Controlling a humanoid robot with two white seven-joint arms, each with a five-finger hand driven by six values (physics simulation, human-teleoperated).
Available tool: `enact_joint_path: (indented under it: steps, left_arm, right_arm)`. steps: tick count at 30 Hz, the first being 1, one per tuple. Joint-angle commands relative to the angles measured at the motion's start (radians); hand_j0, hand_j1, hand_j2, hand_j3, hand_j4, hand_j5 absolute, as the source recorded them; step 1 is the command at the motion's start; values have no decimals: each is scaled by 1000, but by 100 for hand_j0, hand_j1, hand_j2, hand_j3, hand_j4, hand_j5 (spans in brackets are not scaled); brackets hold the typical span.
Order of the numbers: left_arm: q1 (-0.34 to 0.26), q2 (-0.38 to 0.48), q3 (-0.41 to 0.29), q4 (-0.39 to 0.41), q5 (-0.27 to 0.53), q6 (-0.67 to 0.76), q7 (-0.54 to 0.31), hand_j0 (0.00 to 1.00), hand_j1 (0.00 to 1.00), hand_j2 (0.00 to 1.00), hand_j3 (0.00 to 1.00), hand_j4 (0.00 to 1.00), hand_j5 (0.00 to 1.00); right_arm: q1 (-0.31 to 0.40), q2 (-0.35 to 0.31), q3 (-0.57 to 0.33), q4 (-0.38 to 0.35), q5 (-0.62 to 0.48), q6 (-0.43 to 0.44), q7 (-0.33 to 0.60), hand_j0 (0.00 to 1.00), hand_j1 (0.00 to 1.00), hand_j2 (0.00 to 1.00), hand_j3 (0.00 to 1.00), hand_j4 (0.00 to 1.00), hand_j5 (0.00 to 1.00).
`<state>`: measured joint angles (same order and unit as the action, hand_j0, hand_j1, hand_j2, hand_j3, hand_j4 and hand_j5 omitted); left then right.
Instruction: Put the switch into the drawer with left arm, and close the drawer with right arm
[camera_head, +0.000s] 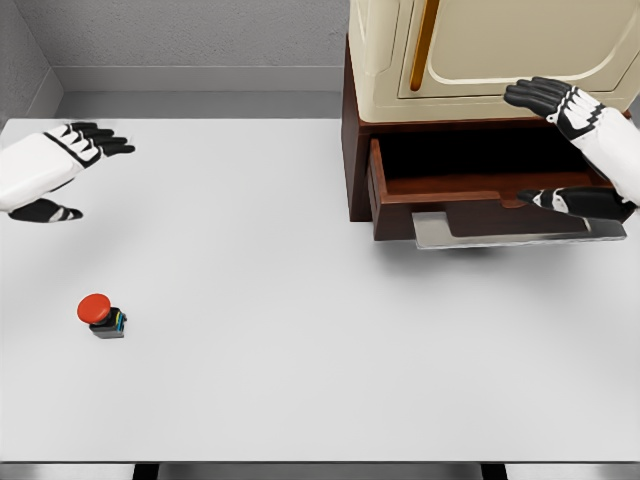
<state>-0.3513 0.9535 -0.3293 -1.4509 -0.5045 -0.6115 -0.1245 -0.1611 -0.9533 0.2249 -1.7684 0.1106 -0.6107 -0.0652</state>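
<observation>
The switch (101, 316), a small dark block with a round red button on top, sits upright on the white table (300, 380) near its left side, toward the front edge and apart from everything else. The left hand (70, 165) comes in from the left edge and hovers above the table farther back than the switch, well apart from it; its dark fingers are spread and relaxed, thumb held below them, and it holds nothing. At the back right of the table stands a cabinet (480, 50) with a cream upper body and a dark brown base. Its drawer (480, 190) is pulled out toward the front, showing a dark hollow inside, with a flat grey handle plate jutting from the front panel. The right hand (570, 150) reaches in from the right edge over the drawer's right end, fingers extended near the cream cabinet front above and the thumb down by the drawer's front panel; it is open and grasps nothing.
</observation>
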Motion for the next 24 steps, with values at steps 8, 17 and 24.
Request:
enact_joint_path:
  steps: [8, 17, 24]
  left_arm:
    - [2, 83, -62, -31, -20, 1, -4, 100, 100, 100, 100, 100, 100]
    - [41, 218, -116, -91, -6, 1, -3, 100, 100, 100, 100, 100, 100]
    - [87, 271, -112, -151, 1, 1, -1, 100, 100, 100, 100, 100, 100]
  right_arm:
    - [2, 11, -2, 0, -5, 0, -1, 100, 100, 100, 100, 100, 100]
    - [2, 27, -25, 1, -6, 0, -1, 100, 100, 100, 100, 100, 100]
    - [5, 31, -32, 1, -6, 0, -1, 100, 100, 100, 100, 100, 100]
